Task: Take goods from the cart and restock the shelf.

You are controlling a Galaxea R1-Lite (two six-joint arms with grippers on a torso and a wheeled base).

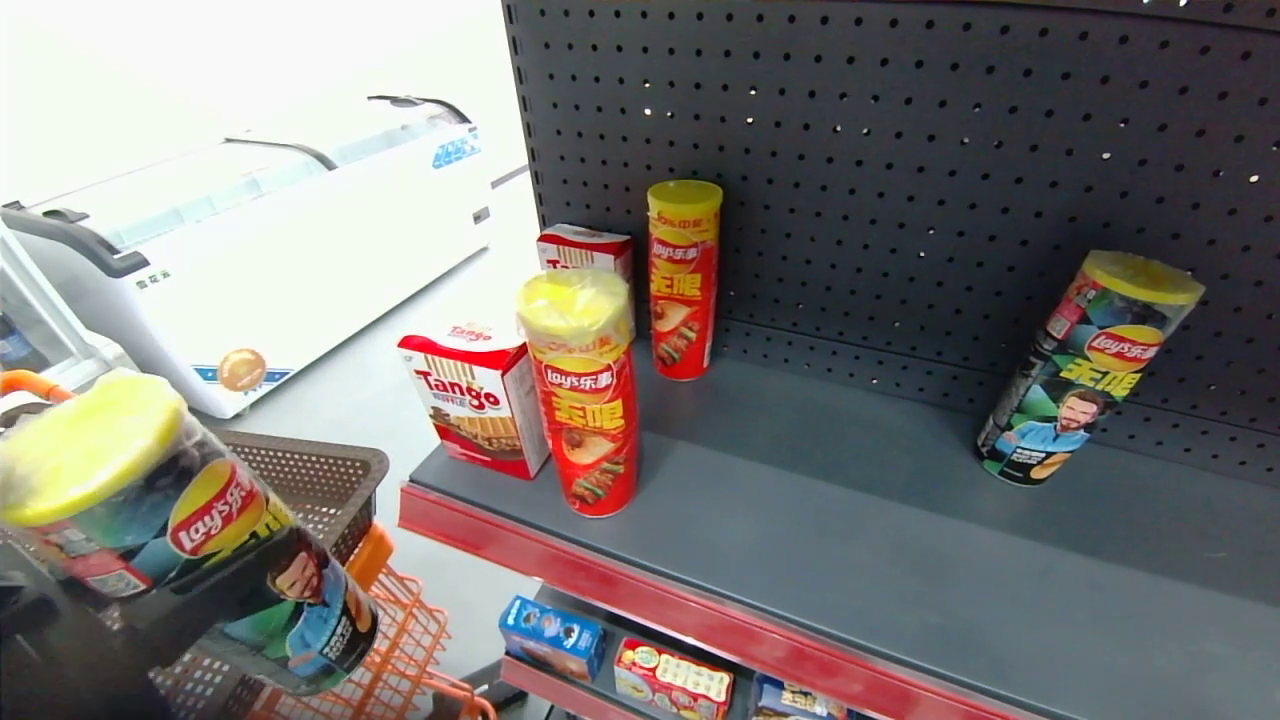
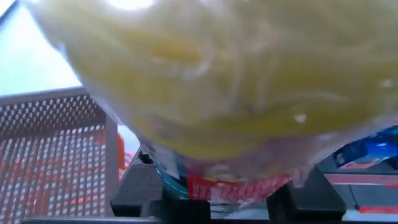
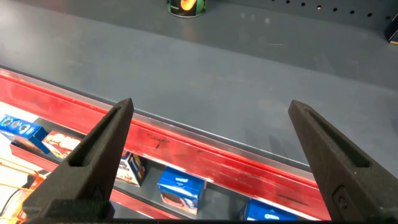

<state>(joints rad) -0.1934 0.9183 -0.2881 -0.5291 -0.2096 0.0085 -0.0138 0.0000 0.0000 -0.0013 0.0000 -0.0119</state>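
Transfer is the step in hand, as I judge it: my left end effector [image 2: 224,193] is clamped on a chip can [image 1: 180,540] with a yellow lid, held tilted above the cart [image 1: 330,470] off the left end of the shelf [image 1: 800,520], not yet over it. My right end effector [image 3: 214,162] hangs with its fingers wide apart above the red front lip [image 3: 205,146] of the shelf, holding nothing. Next I would need to swing the can across, clear the red cans [image 1: 590,400] and wafer boxes [image 1: 475,400] at the left, and stand it upright on the bare grey stretch, perhaps beside the matching can [image 1: 1090,370] near the pegboard back [image 1: 900,150]. Below, a lower shelf carries small boxes [image 1: 555,635]; a white chest freezer [image 1: 280,230] stands on the pale floor beyond.
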